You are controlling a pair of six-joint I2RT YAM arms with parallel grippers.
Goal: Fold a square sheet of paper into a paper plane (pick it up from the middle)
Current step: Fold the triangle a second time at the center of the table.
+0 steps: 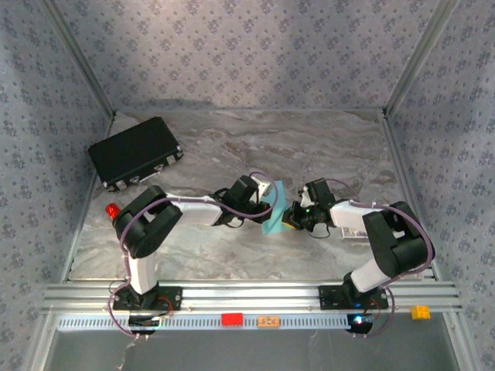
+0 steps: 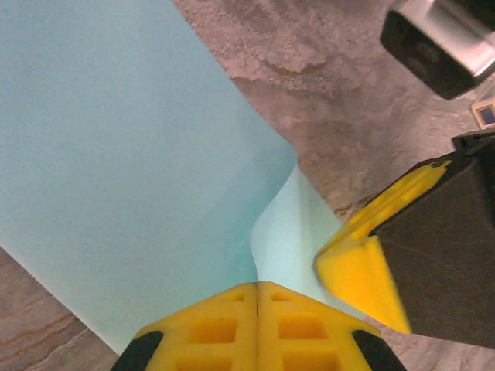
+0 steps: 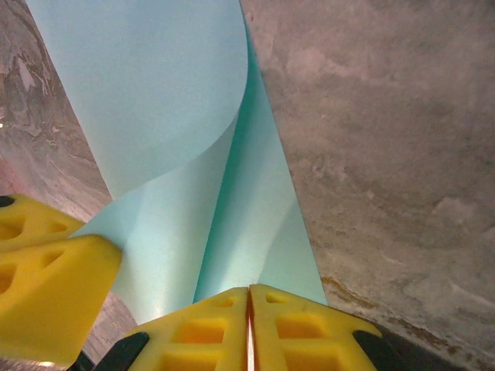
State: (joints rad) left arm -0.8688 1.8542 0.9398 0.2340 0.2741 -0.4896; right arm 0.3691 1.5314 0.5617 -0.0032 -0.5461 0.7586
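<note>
**Desk:** Overhead, where is the square sheet of paper (image 1: 272,222)?
**Photographer:** Mid-table (image 1: 232,147), between both arms.
**Desk:** Left wrist?
**Photographer:** Left gripper (image 2: 257,287) pressed together, pinching the sheet's edge.
**Desk:** Right wrist?
**Photographer:** Right gripper (image 3: 249,292) likewise pinching the curled sheet.

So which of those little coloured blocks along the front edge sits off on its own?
The yellow block, at the far right. The red block and the orange block sit side by side near the middle.
</note>
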